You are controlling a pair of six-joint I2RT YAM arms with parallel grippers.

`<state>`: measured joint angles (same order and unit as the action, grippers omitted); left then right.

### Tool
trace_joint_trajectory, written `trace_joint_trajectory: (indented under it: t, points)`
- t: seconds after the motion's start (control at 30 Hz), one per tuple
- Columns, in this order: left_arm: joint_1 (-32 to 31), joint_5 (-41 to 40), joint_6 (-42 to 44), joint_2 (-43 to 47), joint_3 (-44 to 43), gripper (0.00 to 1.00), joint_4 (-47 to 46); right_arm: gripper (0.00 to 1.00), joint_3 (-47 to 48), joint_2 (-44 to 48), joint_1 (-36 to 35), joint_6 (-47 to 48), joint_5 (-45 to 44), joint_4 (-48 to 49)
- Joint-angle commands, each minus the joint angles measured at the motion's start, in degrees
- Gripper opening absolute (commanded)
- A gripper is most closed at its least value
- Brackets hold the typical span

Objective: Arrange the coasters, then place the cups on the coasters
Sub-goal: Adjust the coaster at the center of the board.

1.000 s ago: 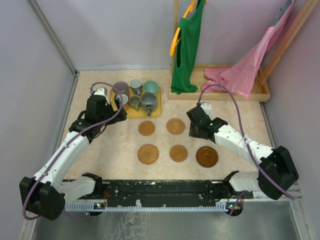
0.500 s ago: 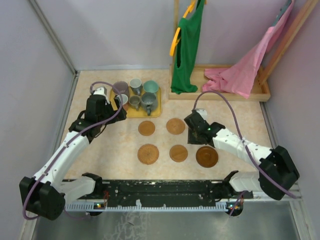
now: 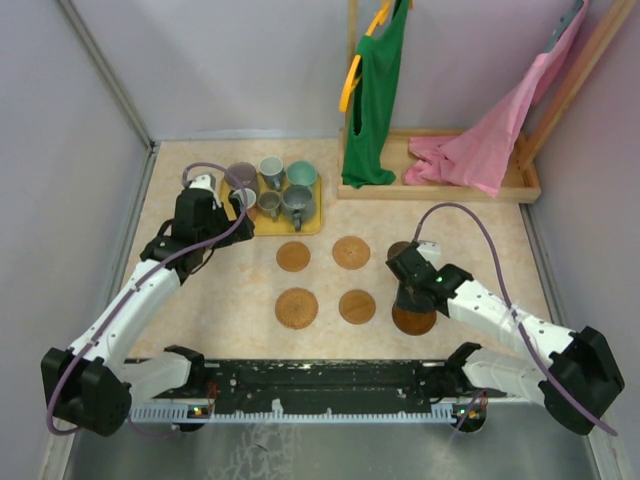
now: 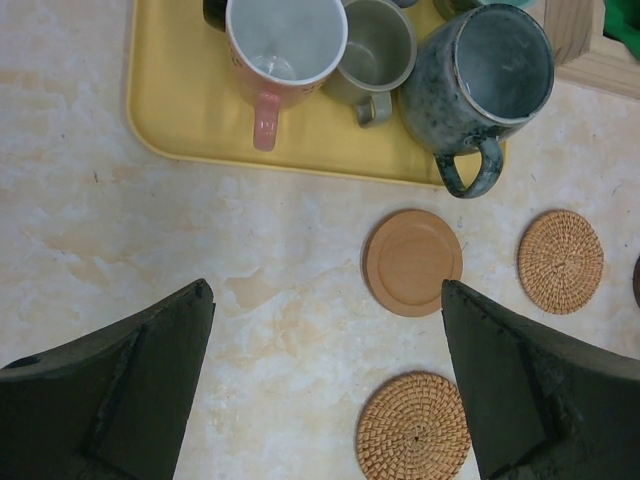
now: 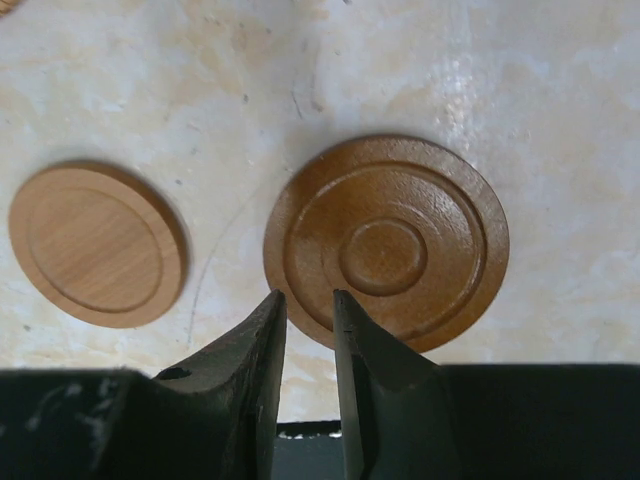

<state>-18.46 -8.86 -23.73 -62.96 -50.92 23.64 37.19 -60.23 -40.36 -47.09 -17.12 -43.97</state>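
Right gripper (image 5: 308, 300) shifted to the dark coaster (image 5: 385, 245) farthest from tray (image 4: 170, 110), jaws narrowing, grip unclear. Left gripper (image 4: 327, 290) wide open; cups (image 4: 490, 70) not started.

The rectangular plastic tray (image 4: 180, 130) is yellow. One ceramic mug (image 4: 285, 45) is pink with a white inside, another glazed mug (image 4: 490, 75) mottled dark teal. The woven coasters (image 4: 560, 260) (image 4: 414, 427) are straw-coloured, the smooth wooden coaster (image 4: 412, 262) tan, and the ringed coaster (image 5: 387, 243) dark brown. The surface (image 4: 100, 230) is marbled beige.
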Motion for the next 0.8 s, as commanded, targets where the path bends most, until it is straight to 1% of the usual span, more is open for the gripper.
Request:
trace_joint_trajectory:
  t: [0.0,0.13,0.37,0.53,0.77]
  points:
    - [0.36,0.94,0.35,-0.10,-0.04,1.00,-2.19,0.26,-0.86,1.55,-0.60,-4.78,-1.43,-3.52]
    - [0.36,1.02,0.35,-0.02,0.09,1.00,-2.34,0.26,-1.43,0.04,-0.60,-7.34,-2.19,-5.05]
    - [0.36,1.10,0.59,-0.37,0.03,1.00,-2.37,0.26,-3.24,-2.58,-0.60,-8.51,-2.04,-1.87]
    - [0.40,0.96,0.61,-0.36,0.03,1.00,-2.37,0.26,-3.22,-5.99,-0.60,-10.04,-3.71,-1.87]
    - [0.36,0.51,0.89,-0.54,-0.06,1.00,-2.46,0.26,-3.74,-6.64,-0.51,-11.46,-5.61,-0.46]
